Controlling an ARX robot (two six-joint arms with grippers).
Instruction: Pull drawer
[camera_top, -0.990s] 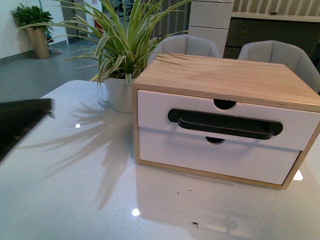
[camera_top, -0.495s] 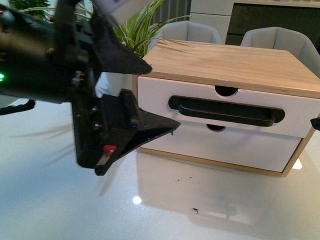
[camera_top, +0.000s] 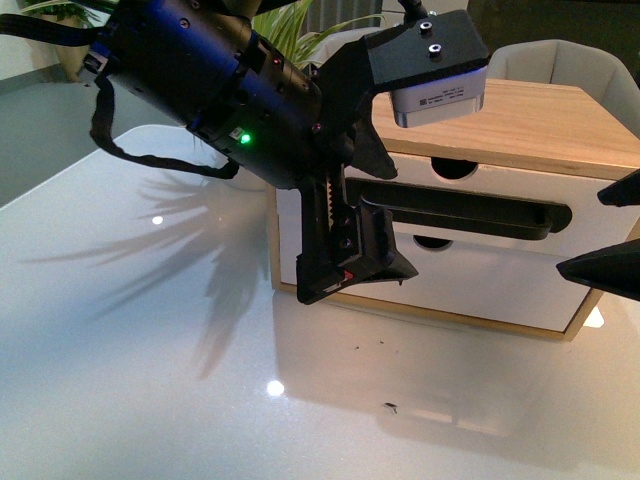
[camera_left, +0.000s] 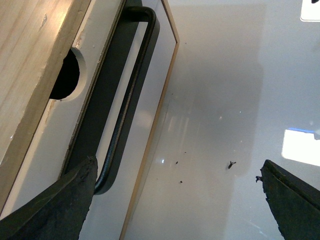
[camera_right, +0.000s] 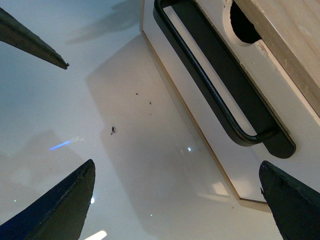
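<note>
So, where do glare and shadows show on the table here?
Front view: the glossy table mirrors small bright spots, with leaf shadows at left. Left wrist view: white glare patches on the table. Right wrist view: a darker patch beside the drawer.

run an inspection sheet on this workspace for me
surface: glossy white table, a few dark specks before the cabinet
job's things: drawer looks shut in the cabinet; black bar handle not gripped
clutter: potted plant behind the left arm
grippers: left gripper jaws open by the handle's left end; right gripper jaws open, apart from the handle
cables: black cable looped under the left arm
surroundings: grey chair behind the cabinet
</note>
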